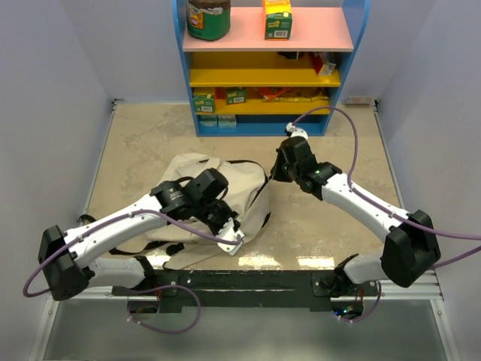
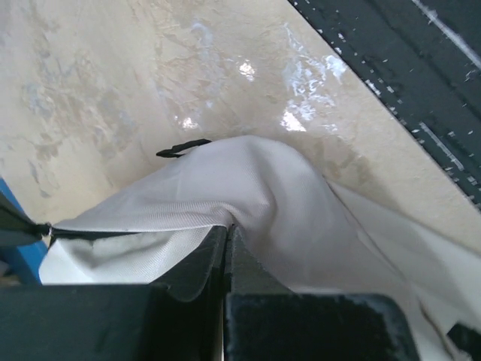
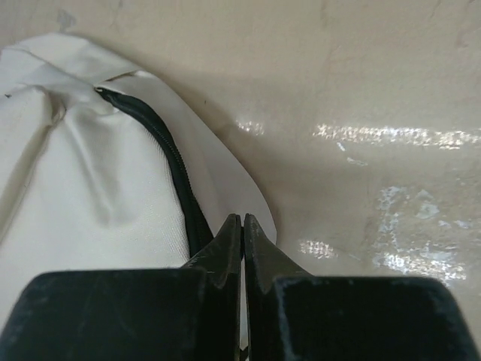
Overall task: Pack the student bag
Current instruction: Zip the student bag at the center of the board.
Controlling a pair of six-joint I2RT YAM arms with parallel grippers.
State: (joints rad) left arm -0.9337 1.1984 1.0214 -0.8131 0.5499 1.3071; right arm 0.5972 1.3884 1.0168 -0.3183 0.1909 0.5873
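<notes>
On student bag (image 1: 197, 171): left claw (image 2: 228, 232), right claw (image 3: 242, 221) clamped, arms angled inward.

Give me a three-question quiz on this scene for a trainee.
1. Fill in: the left gripper is shut on the ___.
2. True or false: the right gripper is wide open.
3. The zipper is: A white, B black, C blue.
Key: 1 bag; 2 false; 3 B.
</notes>
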